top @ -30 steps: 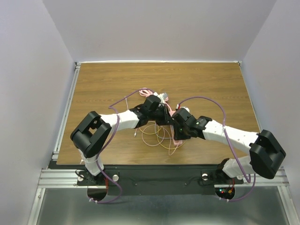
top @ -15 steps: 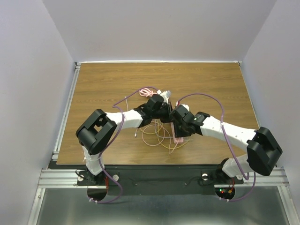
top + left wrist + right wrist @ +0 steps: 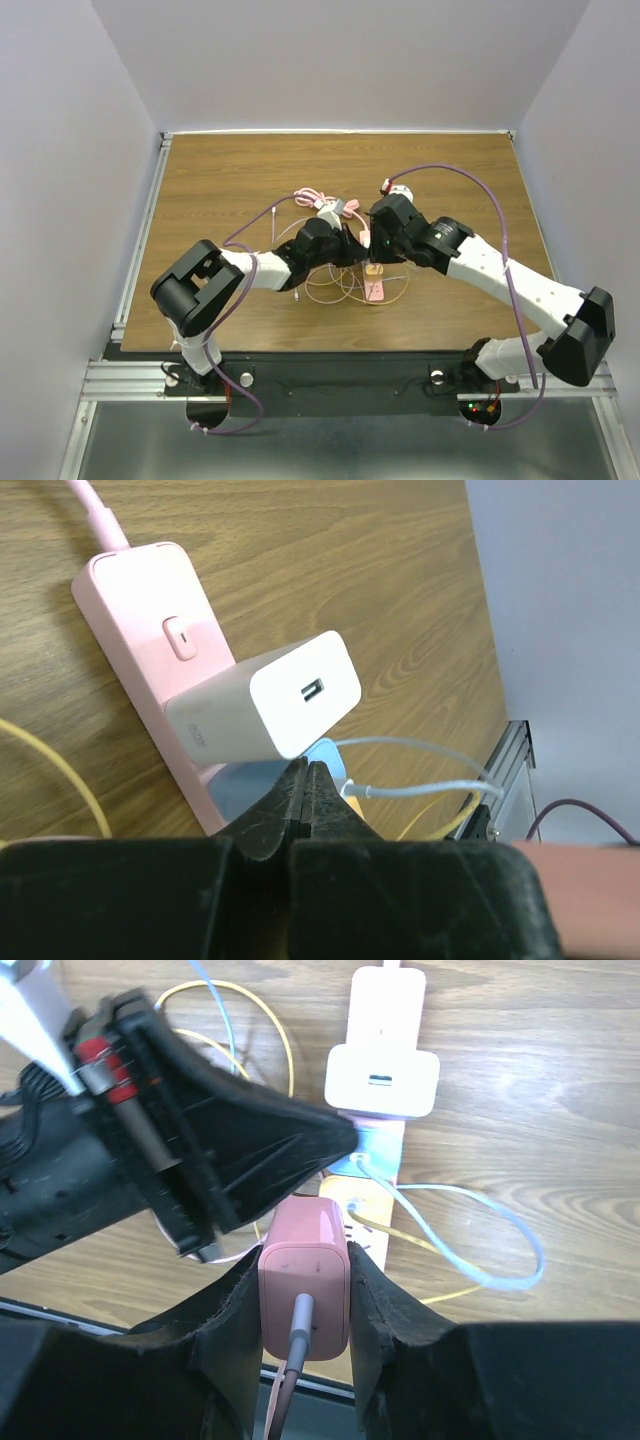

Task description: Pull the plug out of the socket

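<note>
While our left end effector [image 3: 306, 783], clenched on nothing, rests its tips against the pink power strip [image 3: 150, 630] beside a light-blue plug [image 3: 375, 1150], our right end effector [image 3: 305, 1260] grasps the pink cube adapter [image 3: 305, 1305] over that strip. The strip lies flat mid-tabletop [image 3: 350, 560] with a white USB charger [image 3: 270, 695] plugged in; we cannot tell whether the cube is seated.

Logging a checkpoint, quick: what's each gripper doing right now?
Left gripper: shut, holding nothing.
Right gripper: closed on the pink cube adapter.
</note>
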`<control>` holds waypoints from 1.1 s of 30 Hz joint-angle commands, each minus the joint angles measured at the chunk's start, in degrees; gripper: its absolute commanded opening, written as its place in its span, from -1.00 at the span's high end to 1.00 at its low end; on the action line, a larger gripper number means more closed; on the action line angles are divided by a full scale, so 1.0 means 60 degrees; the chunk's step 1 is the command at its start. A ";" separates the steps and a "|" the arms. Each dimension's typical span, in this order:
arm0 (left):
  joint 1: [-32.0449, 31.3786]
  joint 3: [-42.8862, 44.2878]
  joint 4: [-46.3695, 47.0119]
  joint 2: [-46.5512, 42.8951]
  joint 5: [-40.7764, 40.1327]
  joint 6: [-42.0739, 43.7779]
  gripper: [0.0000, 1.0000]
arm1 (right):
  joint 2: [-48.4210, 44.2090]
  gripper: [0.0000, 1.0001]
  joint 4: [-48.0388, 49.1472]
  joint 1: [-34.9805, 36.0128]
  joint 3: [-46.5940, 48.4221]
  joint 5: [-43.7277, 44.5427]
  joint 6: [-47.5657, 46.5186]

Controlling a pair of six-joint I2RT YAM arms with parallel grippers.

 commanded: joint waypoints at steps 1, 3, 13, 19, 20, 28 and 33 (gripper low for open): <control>-0.0160 -0.1503 -0.3368 0.0901 -0.0239 0.0635 1.00 | -0.0307 0.99 -0.0036 0.0068 -0.0125 0.0194 0.0237; -0.0160 -0.1562 -0.3309 0.0755 -0.0195 0.0649 1.00 | -0.0556 0.99 -0.0168 0.0054 0.0049 -0.0055 0.0326; -0.0116 0.0120 -0.4566 -0.1629 -0.0355 0.1000 1.00 | -0.1523 0.99 -0.0359 0.0054 0.1076 -0.4216 -0.0378; 0.0206 0.1879 -0.6061 -0.3095 -0.0897 0.1411 1.00 | -0.2505 0.99 -0.0535 0.0068 0.0565 -0.3131 0.0076; 0.0366 0.2025 -0.6120 -0.3316 -0.0898 0.1382 1.00 | -0.2462 0.99 -0.0520 0.0068 0.0404 -0.3277 0.0077; 0.1655 0.2041 -0.6574 -0.6507 -0.1264 0.0942 1.00 | -0.1409 0.99 0.1041 0.0083 -0.1588 -0.3439 -0.0245; 0.2344 0.2144 -0.7539 -0.7652 -0.1220 0.0899 1.00 | 0.0973 0.99 0.2335 0.0375 -0.0816 -0.3527 -0.0464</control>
